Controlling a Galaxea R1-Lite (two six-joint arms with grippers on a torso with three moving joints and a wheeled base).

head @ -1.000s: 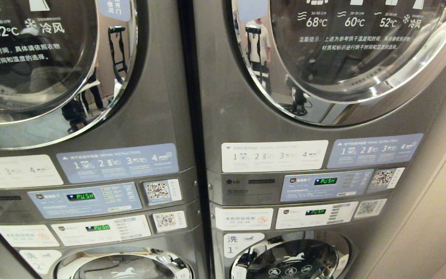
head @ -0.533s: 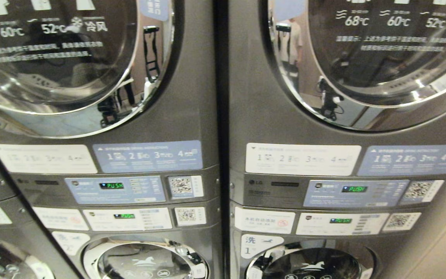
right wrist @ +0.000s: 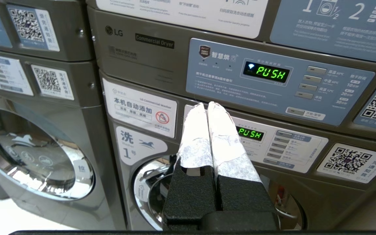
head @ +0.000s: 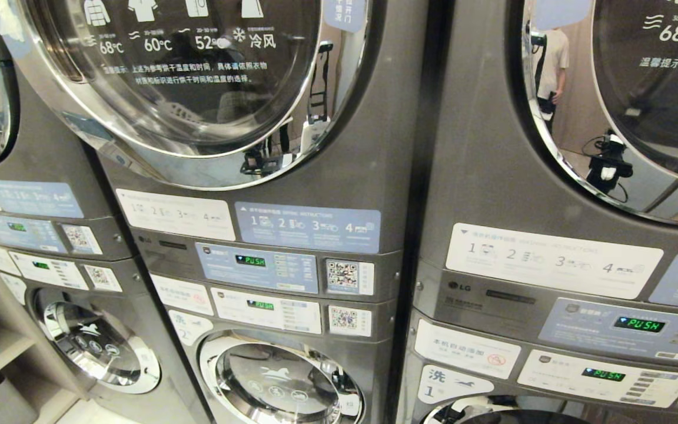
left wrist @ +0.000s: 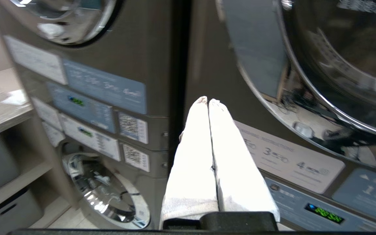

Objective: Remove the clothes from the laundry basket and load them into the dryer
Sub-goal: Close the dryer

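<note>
So the whole view is sliding right, meaning the robot is turning or rolling left along the stacked machines; a third stack (head: pixel 39 235) is now showing at far left. The middle dryer door (head: pixel 186 88) is sitting shut. Left tool (left wrist: pixel 208 101) and right tool (right wrist: pixel 206 105) are both pressed together, empty. No basket or clothes anywhere yet, probably still hunting.

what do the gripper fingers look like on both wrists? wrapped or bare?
Both wrapped. The left gripper has two long tapered fingers fully covered in plain white material. The right gripper has white wrap, patchy and mottled, over the outer part of its fingers; textured black blocks show below.
</note>
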